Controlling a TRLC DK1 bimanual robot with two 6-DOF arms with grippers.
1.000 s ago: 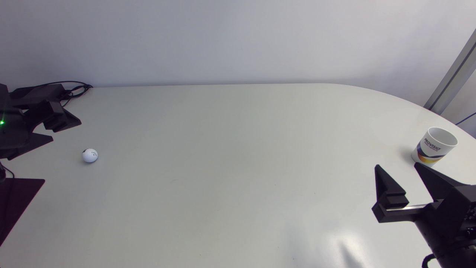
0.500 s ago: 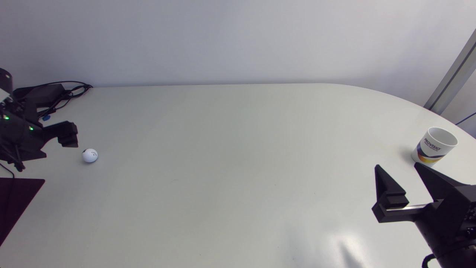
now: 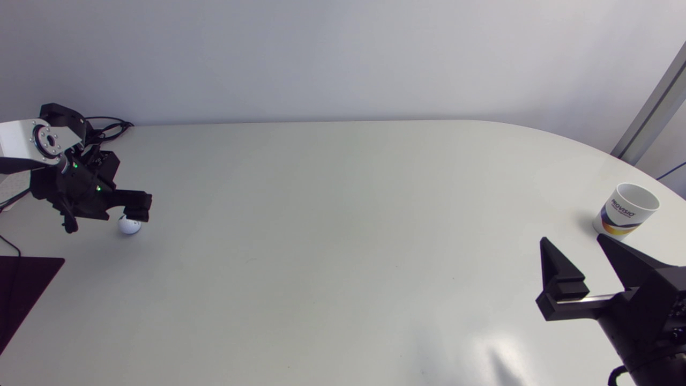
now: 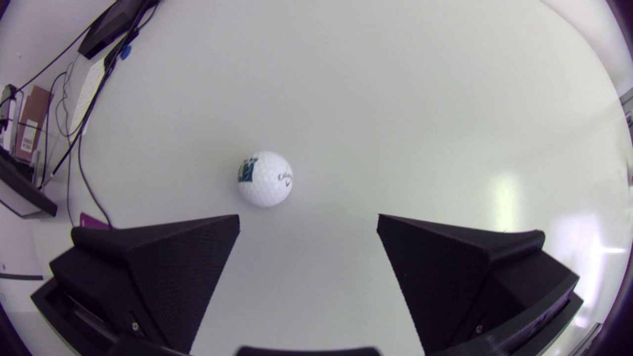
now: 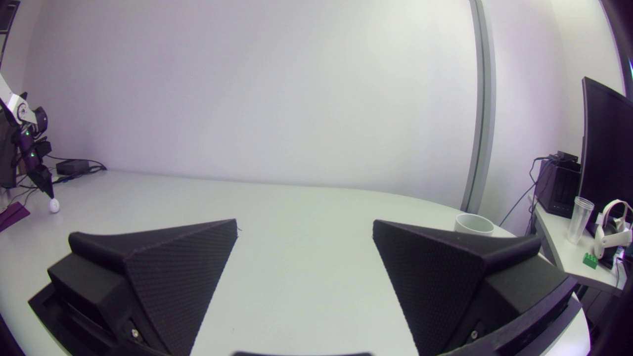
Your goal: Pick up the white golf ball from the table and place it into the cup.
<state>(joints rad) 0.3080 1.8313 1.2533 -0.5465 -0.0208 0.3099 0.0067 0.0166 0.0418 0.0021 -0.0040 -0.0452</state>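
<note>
Left pincer spread, golf ball just ahead, half-hidden in head view

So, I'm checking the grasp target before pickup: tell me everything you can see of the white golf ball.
The golf ball is white, round and dimpled, slightly glossy, with a dark square logo and small dark print on the side facing the wrist camera. It rests on the pale table, touched by nothing else. It lies just ahead of the open left tool, off-centre, not yet between its jaws.
</note>
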